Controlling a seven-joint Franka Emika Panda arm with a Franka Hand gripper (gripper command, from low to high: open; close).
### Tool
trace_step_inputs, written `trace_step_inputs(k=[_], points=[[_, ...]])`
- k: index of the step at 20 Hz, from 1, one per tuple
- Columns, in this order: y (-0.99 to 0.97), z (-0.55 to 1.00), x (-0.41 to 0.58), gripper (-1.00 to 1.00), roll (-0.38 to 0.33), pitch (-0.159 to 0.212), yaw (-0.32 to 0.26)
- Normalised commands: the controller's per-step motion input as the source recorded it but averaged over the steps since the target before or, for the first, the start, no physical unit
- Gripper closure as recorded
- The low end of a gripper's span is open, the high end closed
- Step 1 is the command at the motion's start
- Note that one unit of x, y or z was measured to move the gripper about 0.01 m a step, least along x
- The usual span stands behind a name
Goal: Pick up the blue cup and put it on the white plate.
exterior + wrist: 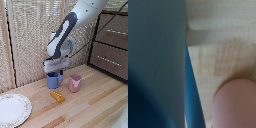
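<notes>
White china comes first: the white plate (12,109) with its faint gold-brown patterned rim lies at the near edge of the light wooden table (90,105), far over on the exterior view's left, cut by the picture border. Further in, a small orange block (57,96) lies flat on the boards. Just behind it stands the blue cup (53,80), upright, its handle turned toward the exterior view's right. The pink cup (75,83) stands near it on that side, apart from it, well away from the plate.

Directly over the blue cup hangs the gripper (55,69) of the white and dark Franka arm (65,35), its fingers reaching down to the cup's rim. Whether they are spread or pressed onto the cup cannot be told from either view. The wrist view is filled with blurred blue cup wall (158,60) very close to the lens, with the pink cup (235,105) a soft rounded shape beyond.

Behind the table stand a woven reed screen (30,30) and, on the exterior view's right, a dark drawer cabinet (112,45).
</notes>
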Motion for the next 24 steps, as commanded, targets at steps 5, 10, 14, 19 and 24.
trace_step_inputs(k=[5, 10, 14, 19, 24], points=[[0.00, -0.10, 0.085, 1.00, 0.000, 0.038, -0.155], [0.00, 0.00, 0.012, 1.00, 0.000, 0.014, -0.240], [0.00, -0.01, -0.046, 1.00, -0.006, 0.000, -0.089], [0.02, 0.01, -0.197, 1.00, -0.035, 0.003, 0.000], [0.13, 0.65, -0.276, 1.00, 0.000, 0.092, -0.055]])
